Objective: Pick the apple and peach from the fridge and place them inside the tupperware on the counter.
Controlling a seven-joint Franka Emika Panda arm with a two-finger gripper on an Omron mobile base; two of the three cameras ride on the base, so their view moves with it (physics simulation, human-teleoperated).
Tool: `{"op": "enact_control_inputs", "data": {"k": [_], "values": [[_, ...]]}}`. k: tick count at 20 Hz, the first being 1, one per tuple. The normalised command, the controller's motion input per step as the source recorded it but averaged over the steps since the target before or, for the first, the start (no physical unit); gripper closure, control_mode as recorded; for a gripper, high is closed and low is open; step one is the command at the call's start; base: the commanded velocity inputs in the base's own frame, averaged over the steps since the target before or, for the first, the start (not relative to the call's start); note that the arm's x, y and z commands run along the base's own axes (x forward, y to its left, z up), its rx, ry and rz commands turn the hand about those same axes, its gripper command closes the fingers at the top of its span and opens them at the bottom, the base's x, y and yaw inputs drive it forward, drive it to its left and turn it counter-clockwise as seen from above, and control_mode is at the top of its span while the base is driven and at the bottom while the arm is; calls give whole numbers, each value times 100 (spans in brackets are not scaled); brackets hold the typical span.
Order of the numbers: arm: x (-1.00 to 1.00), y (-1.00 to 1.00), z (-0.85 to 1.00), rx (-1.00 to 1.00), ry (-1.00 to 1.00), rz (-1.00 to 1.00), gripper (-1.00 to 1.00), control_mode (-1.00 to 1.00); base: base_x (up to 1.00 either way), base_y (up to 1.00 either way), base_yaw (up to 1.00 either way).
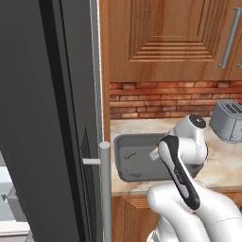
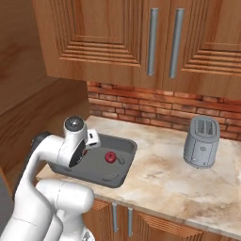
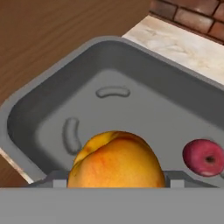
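A: Two fruits appear in the hand view: the peach (image 3: 116, 161) large at the bottom edge, between the gripper (image 3: 116, 183) fingers, and the apple (image 3: 203, 157) lying on the floor of the tupperware (image 3: 39, 105), off to the right.

B: Right base view confirms the apple (image 2: 110, 156) inside the tupperware (image 2: 123, 165) on the counter (image 2: 164, 179). Peach is hidden there behind the wrist.

A: Gripper state?

B: Jaws partly closed around the peach, holding it above the container. Fingertips are cut off at the frame bottom, so contact points are hard to make out.

A: Left base view?

B: Fridge (image 1: 42, 118) door fills the left; the arm blocks only the right part of the tupperware (image 1: 127, 158). A toaster (image 2: 201, 142) stands well apart on the counter.
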Motion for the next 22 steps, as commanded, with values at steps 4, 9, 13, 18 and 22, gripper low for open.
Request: {"op": "enact_control_inputs", "data": {"k": [4, 9, 13, 18, 22], "values": [[57, 0, -42, 0, 0, 0, 100, -100, 0, 0, 0], [52, 0, -40, 0, 0, 0, 100, -100, 0, 0, 0], [20, 0, -61, 0, 1, 0, 100, -100, 0, 0, 0], [2, 0, -68, 0, 0, 0, 100, -100, 0, 0, 0], [0, 1, -55, 0, 0, 0, -100, -100, 0, 0, 0]]}}
